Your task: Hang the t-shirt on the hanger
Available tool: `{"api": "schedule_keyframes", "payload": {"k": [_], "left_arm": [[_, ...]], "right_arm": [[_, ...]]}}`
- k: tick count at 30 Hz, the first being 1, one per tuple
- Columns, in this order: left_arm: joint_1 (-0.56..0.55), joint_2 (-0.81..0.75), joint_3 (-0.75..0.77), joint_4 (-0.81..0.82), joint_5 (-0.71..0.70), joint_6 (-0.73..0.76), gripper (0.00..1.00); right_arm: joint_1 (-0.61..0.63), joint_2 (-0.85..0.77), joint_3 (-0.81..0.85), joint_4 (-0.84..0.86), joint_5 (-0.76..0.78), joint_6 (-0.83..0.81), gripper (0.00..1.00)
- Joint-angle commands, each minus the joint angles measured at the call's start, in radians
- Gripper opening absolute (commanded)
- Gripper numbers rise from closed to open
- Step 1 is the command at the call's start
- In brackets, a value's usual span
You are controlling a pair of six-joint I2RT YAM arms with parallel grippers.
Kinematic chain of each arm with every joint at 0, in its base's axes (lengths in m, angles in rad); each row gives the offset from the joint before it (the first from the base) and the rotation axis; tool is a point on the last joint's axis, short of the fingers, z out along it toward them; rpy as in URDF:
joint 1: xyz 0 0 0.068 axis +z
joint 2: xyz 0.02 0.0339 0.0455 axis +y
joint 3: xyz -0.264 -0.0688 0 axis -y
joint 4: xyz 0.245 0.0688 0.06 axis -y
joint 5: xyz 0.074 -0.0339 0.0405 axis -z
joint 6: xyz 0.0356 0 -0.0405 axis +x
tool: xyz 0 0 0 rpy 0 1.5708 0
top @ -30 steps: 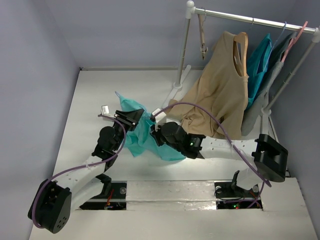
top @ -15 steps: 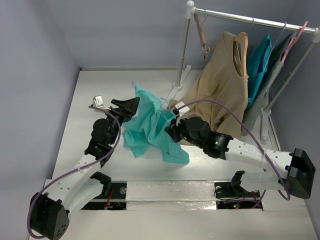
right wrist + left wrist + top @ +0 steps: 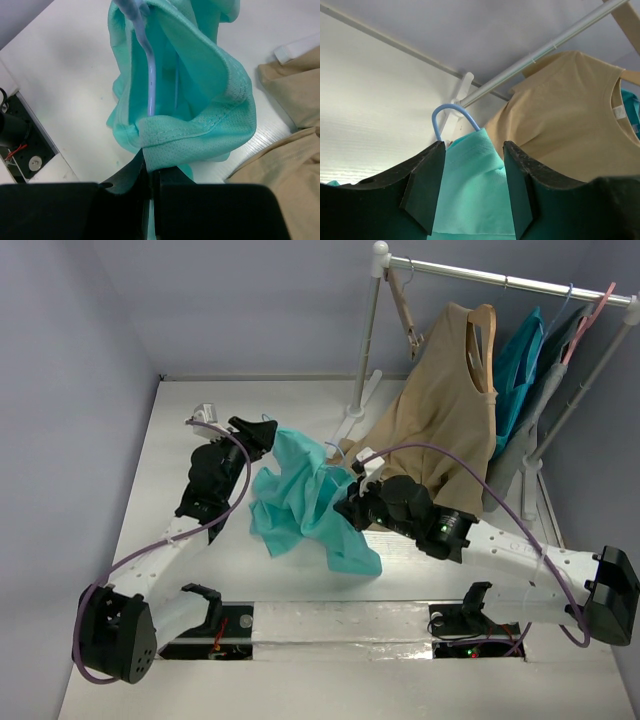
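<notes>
Turquoise t-shirt (image 3: pixel 300 505) hangs higher over the white surface (image 3: pixel 180 530) than a moment ago, mid-scene. Left pincer (image 3: pixel 266 432) is closing on its far top near the blue hanger (image 3: pixel 151 87) hook. Right pincer (image 3: pixel 151 167) grips the near hem. With the hanger inside, the job looks nearly done.

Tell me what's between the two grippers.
The t-shirt spans from left gripper to right gripper, only the right one clamping it; the top view shows it.
</notes>
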Motion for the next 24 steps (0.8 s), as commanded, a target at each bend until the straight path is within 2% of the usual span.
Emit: {"api": "schedule_keyframes", "payload": {"k": [1,6,15,24], "left_arm": [[0.006,0.000,0.053,0.037,0.053,0.030,0.46],[0.006,0.001,0.022,0.085,0.087,-0.006,0.35],[0.006,0.029,0.033,0.103,0.108,-0.039,0.00],[0.006,0.031,0.065,0.063,0.098,-0.010,0.00]], "right_arm": [[-0.017,-0.027,-0.008,0.031,-0.020,0.007,0.00],[-0.017,-0.030,-0.014,0.039,-0.026,0.007,0.00],[-0.026,-0.033,-0.020,0.036,-0.024,0.011,0.00],[-0.026,-0.050,-0.020,0.031,-0.017,0.011,0.00]]}}
